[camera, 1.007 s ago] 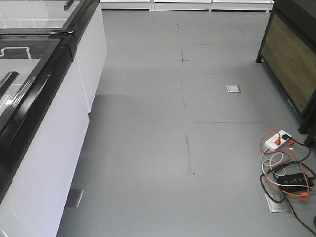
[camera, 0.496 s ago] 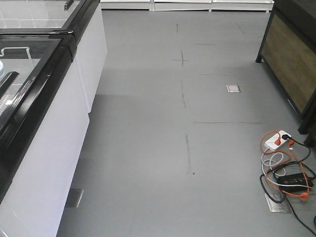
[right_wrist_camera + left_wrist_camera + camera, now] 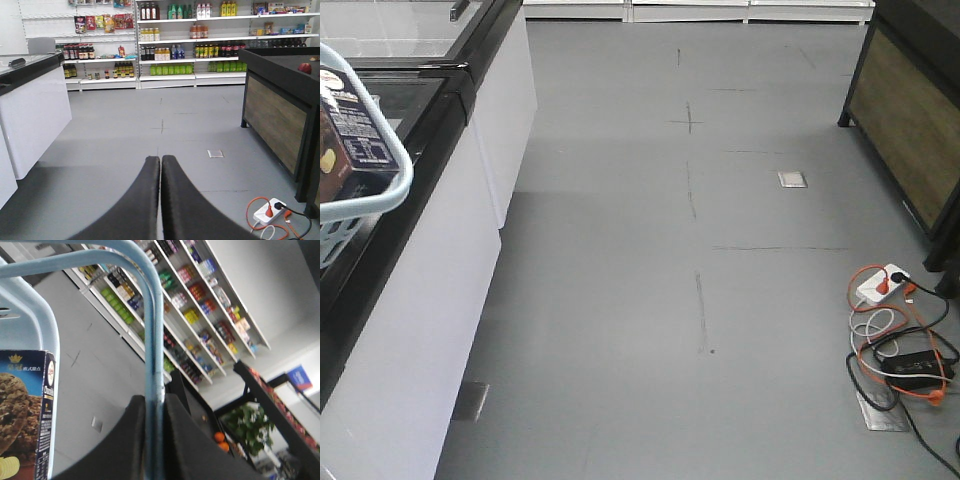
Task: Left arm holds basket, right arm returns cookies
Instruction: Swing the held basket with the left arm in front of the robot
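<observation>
nothing readable — print on the cookies box is too blurred

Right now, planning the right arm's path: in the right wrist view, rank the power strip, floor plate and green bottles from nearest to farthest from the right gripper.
From the right gripper:
1. power strip, lower right, close by.
2. floor plate, further ahead, slightly right.
3. green bottles, on the back shelf, far ahead.

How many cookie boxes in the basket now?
1: a cookie box in the basket, at the front view's left edge. Others may be hidden off-frame.
</observation>
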Robot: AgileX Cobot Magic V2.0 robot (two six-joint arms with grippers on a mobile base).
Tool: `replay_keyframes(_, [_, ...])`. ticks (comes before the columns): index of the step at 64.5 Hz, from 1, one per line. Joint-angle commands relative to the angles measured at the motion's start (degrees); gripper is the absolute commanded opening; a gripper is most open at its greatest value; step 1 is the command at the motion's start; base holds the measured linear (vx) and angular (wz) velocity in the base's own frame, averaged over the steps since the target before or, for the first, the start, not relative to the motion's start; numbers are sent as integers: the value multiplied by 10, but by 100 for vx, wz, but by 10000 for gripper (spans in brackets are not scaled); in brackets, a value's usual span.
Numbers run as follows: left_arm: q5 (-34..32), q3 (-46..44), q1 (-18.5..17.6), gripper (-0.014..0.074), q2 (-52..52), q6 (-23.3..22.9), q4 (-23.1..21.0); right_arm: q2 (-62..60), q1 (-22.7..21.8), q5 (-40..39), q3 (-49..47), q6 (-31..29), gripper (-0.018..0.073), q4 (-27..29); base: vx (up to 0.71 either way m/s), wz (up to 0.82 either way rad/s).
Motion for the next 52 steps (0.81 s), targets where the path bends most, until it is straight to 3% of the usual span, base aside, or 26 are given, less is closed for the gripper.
replay_keyframes(1, [-19, -21, -31, -8, -25, 107, -57, -6, -3, -44, 12, -5, -4, -6, 0, 0])
replay_keyframes(7, [24, -19, -51, -8, -36, 204, -127, -6, -3, -44, 12, -5, -4, -6, 0, 0])
replay_keyframes(24, [126, 55, -66, -8, -57, 490, -437, -6, -3, -44, 12, -5, -4, -6, 0, 0])
replay_keyframes(35, [180, 146, -66, -8, -58, 630, -643, -6, -3, -44, 12, -5, -4, -6, 0, 0])
replay_keyframes(42, [213, 205, -66, -8, -58, 724, -752, -6, -3, -44, 12, -5, -4, -6, 0, 0])
replay_keyframes(45, [223, 227, -66, -8, -58, 751, -793, -6, -3, -44, 12, -5, -4, -6, 0, 0])
replay_keyframes(52, [257, 264, -66, -8, -58, 757, -793, -6, -3, -44, 12, -5, -4, -6, 0, 0])
